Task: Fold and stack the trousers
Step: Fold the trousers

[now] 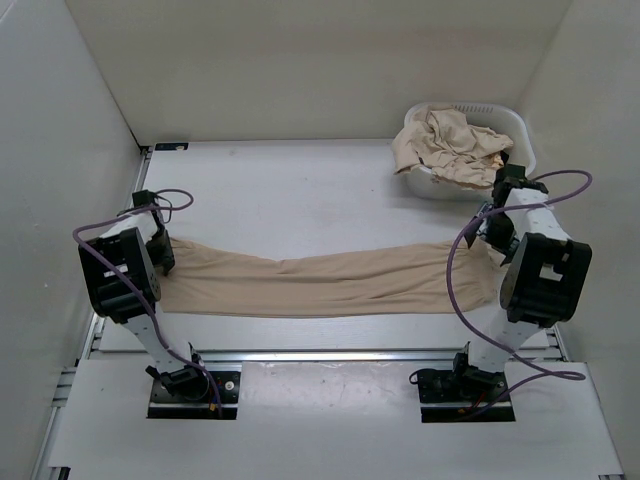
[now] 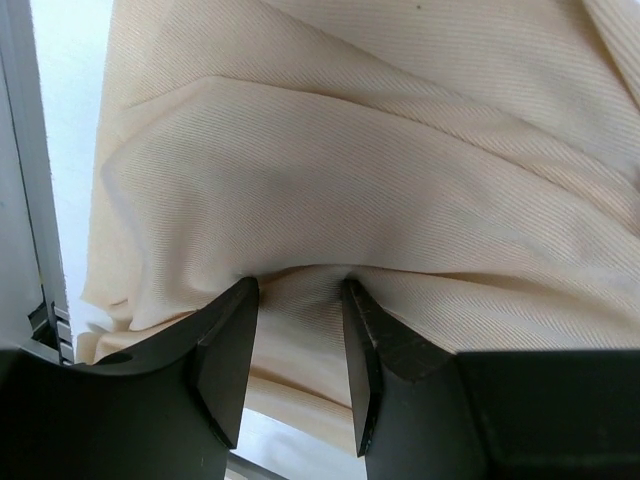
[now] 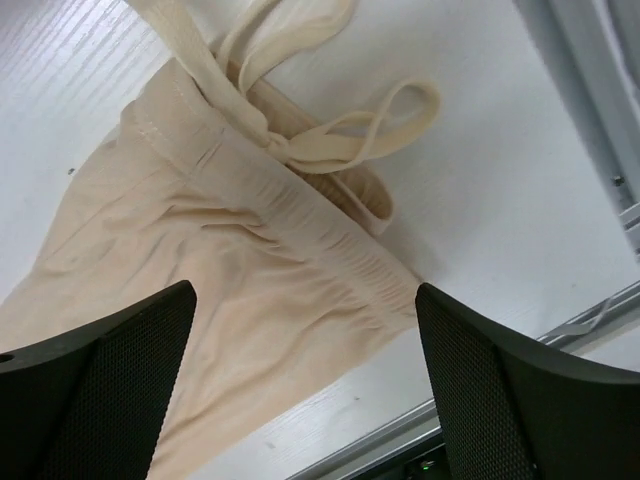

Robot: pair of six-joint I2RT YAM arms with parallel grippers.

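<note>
As laid flat on the table [image 1: 300, 185], ran the trousers [image 1: 330, 282] in one long narrow band from left to right, squarely across the front of both arms. Put the leg end at the left gripper [image 1: 160, 250] and the waist end at the right gripper [image 1: 493, 243], so neither arm nearer the garment than the other, each at its own end.

Showed, from the left wrist, dark fingers [image 2: 225, 350] part open with their tips down at the fabric: not clamped on the trousers, as far as could be judged. Showed, from the right wrist, fingers [image 3: 110, 380] spread wide with nothing between them, hanging above the waistband [image 3: 300, 225] and its tied drawstring [image 3: 340, 140]. Placed the waistband directly below the gap, running slantwise across it, with the waist corner toward the near table edge. Found no contact there.

Judged the fold to turn on that: with the long axis lying from one gripper to the other, would want the right side to come straight down onto the waistband and close before either end could be carried toward the other.

Saw a heap [image 1: 445, 145] of like tan cloth in the white basket [image 1: 520, 130] at the far right corner, apart from the spread pair and just beyond the right arm.
</note>
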